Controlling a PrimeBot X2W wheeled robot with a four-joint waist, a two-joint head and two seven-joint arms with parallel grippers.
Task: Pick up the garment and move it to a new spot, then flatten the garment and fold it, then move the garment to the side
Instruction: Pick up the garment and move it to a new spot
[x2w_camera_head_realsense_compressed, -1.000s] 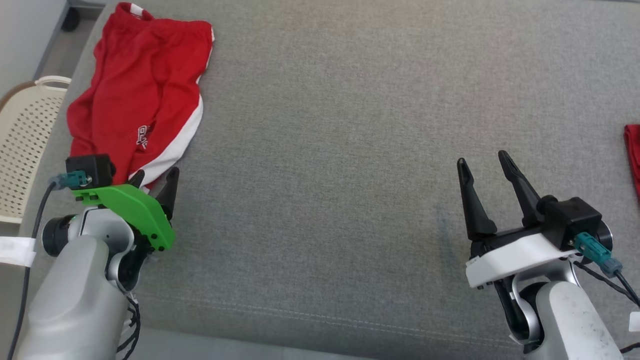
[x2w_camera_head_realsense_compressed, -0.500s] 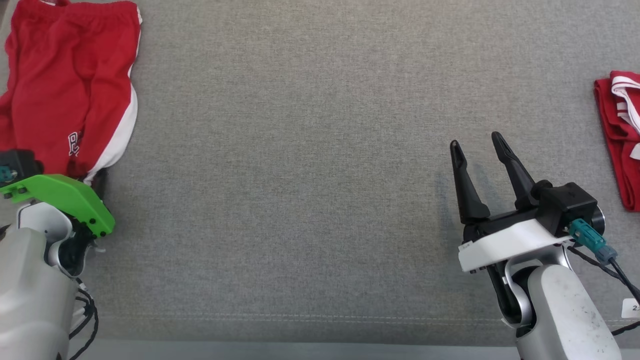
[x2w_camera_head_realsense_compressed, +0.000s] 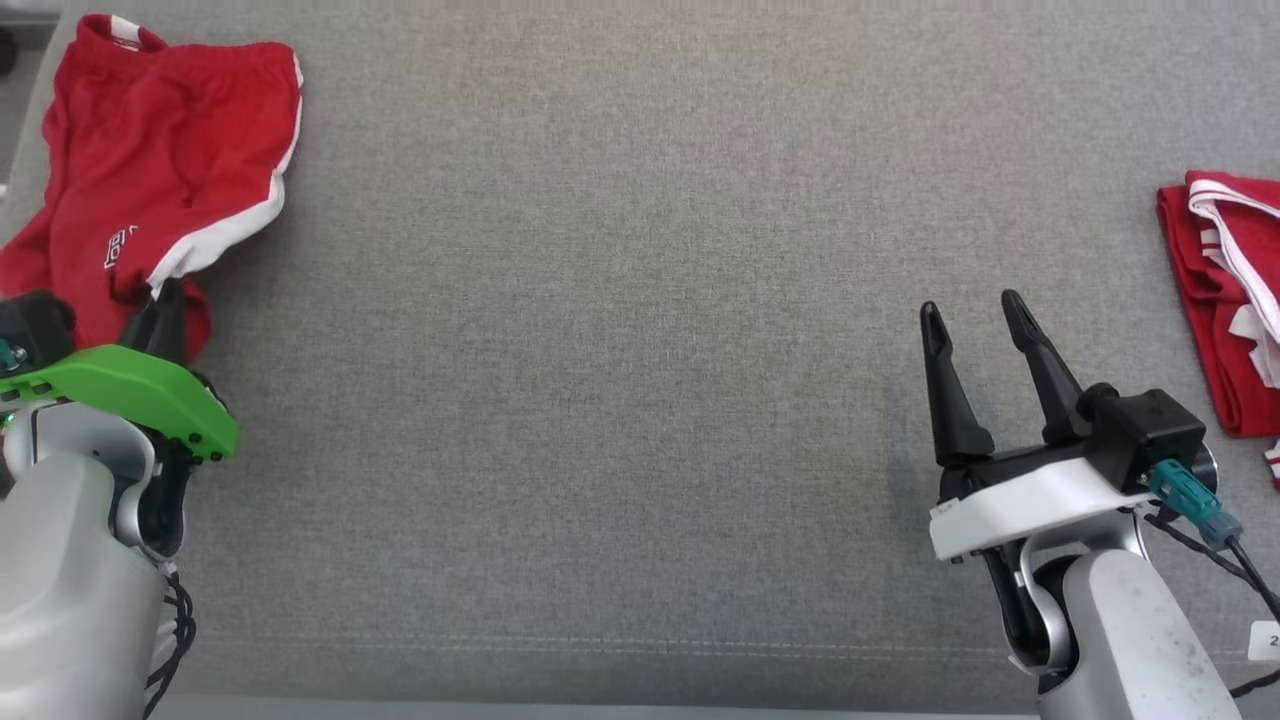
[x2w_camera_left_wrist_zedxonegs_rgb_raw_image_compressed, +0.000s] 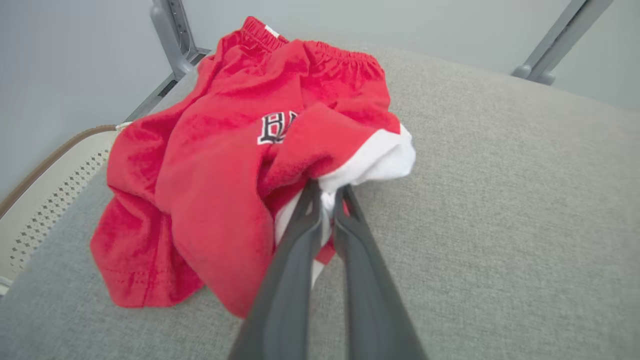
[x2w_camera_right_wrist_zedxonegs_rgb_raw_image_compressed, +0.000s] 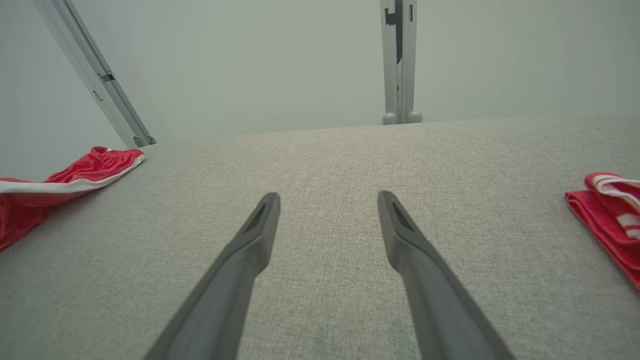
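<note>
Change: my left end effector (x2w_camera_head_realsense_compressed: 165, 300) has closed on the red garment (x2w_camera_head_realsense_compressed: 170, 150), bunching its hem.
Head view: garment far left on the worktop (x2w_camera_head_realsense_compressed: 600, 350); my right end effector (x2w_camera_head_realsense_compressed: 970, 305) wide, empty.
Left wrist view: jaws nip the white-trimmed hem.
Right wrist view: spread above bare worktop.
Handling: I judge it light and limp; take it by hem or waistband.

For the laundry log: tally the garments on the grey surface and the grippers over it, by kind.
Red garments: 2 (shorts, folded piece)
Grippers: 2 (left gripper shut on the shorts, right gripper open)
Total: 4
</note>
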